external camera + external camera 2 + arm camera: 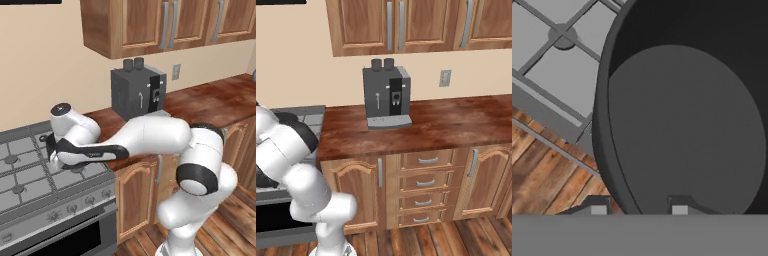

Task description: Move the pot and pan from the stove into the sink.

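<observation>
The dark grey pot looms large in the hand view, seen from above into its round, empty inside. My gripper is open and straddles the pot's near wall, with one fingertip outside and the other inside. In the left base view the gripper is low over the right side of the grey stove, and the hand hides the pot. The stove's grates lie beyond the pot. The pan and the sink are out of view.
A dark coffee machine stands on the wooden counter right of the stove, also seen as the coffee machine on the counter. Wall cabinets hang above. Drawers and doors are below.
</observation>
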